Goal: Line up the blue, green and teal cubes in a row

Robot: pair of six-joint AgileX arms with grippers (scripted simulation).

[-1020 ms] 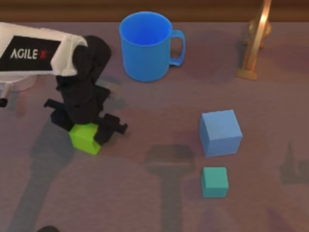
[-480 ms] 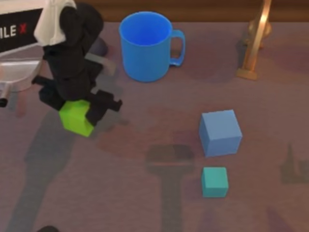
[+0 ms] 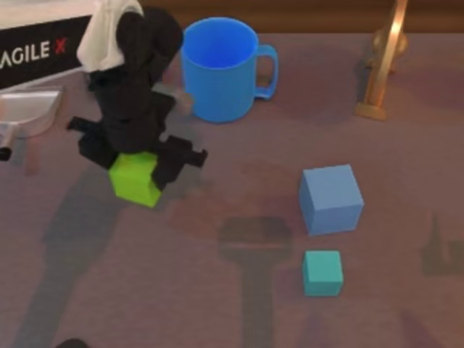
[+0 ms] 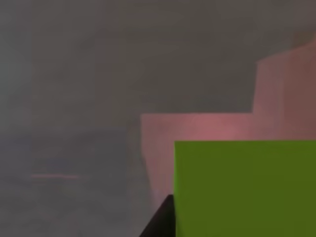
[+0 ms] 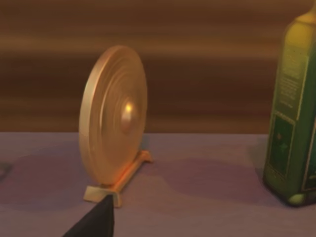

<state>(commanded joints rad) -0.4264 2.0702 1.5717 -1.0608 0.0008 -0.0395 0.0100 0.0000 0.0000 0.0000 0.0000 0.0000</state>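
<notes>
**Green cube pinched in left hand, off to the left of its two mates**

Green cube (image 3: 135,177): sits at the left of the desk (image 3: 232,319), clamped between the dark fingers of the left hand (image 3: 138,158). Looks lifted clear of the surface, judging by the shadow falling apart from it, though not sure from above. Fills the lower part of the left wrist view (image 4: 244,190) as a flat lime face, with one dark fingertip (image 4: 160,219) showing at its edge.

Likely handling: plain, matte, rigid, flat-sided, so probably light and not slippery, with no give under the pads and nothing fragile about it. Best taken across two opposite flat faces, near mid-height, squarely, so as not to twist on a corner. Appears held about that way here. Medium in size, well within the hand's span.

Blue cube (image 3: 331,199): largest, resting right of centre, well apart from the green one. Teal cube (image 3: 322,272): smallest, just nearer than the blue one, close but not touching. Together already a short line running far to near, with a slot for the green one to be found at either end.

Blue mug (image 3: 221,69): stands far of centre, just right of the left arm, to be kept clear of on the way across. Golden stand (image 3: 380,69): far right.

Right hand: only a dark tip (image 5: 96,219) visible in its own wrist view, facing a golden disc (image 5: 114,116) and a green bottle (image 5: 296,113); spread or pressed together cannot be told.
</notes>
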